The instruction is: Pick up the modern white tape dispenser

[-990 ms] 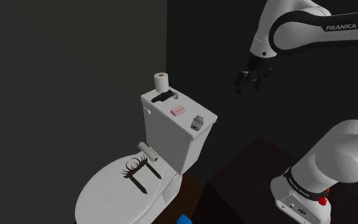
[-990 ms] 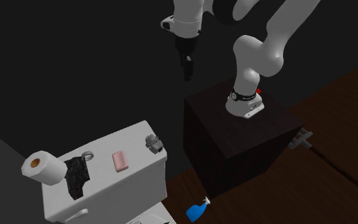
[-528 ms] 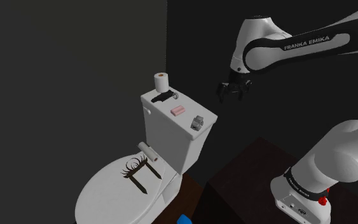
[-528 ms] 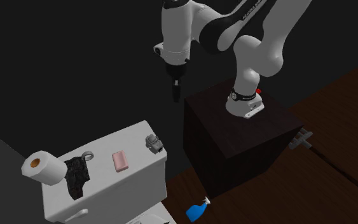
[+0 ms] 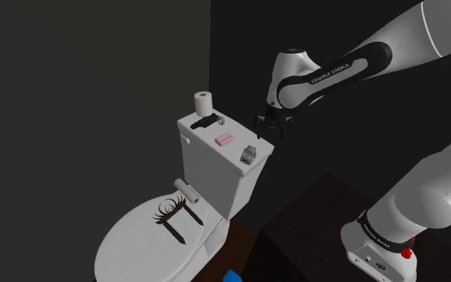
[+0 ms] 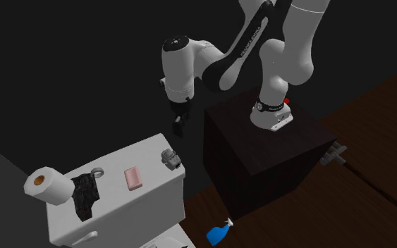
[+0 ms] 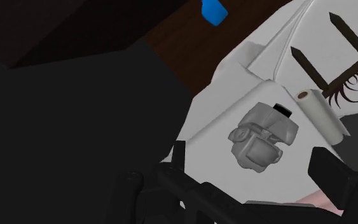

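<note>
Gripper lowered toward tape dispenser.

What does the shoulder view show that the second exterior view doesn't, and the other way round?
The shoulder view adds two dark pointed sticks and a curly dark thing lying on the toilet lid. The second exterior view adds a small grey fitting on the wooden floor beside the dark box. Both share the white tank, the paper roll, the pink bar, the grey tape dispenser at the tank's end, and the gripper hanging just above that end.
</note>
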You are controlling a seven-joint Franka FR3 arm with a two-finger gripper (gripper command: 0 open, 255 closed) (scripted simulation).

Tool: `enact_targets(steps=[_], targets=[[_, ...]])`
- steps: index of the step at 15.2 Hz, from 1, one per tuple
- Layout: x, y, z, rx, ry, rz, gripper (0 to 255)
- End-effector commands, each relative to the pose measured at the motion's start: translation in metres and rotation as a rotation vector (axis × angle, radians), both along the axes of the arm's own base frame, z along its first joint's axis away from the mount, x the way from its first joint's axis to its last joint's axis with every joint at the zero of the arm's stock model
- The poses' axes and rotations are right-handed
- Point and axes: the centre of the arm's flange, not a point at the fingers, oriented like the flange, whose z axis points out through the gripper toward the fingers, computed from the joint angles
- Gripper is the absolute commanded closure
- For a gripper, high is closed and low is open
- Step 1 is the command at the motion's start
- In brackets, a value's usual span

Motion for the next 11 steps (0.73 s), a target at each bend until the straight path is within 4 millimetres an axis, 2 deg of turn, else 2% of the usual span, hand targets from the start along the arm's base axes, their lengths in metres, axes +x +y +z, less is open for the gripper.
enact_targets(steps=[1, 9, 11], targets=[[0.013, 0.001, -0.022, 0.006, -0.002, -0.053, 0], [0.074, 0.002, -0.107, 0.027, -0.009, -0.251, 0], [0.075, 0.002, -0.114, 0.028, -0.009, -0.255, 0]])
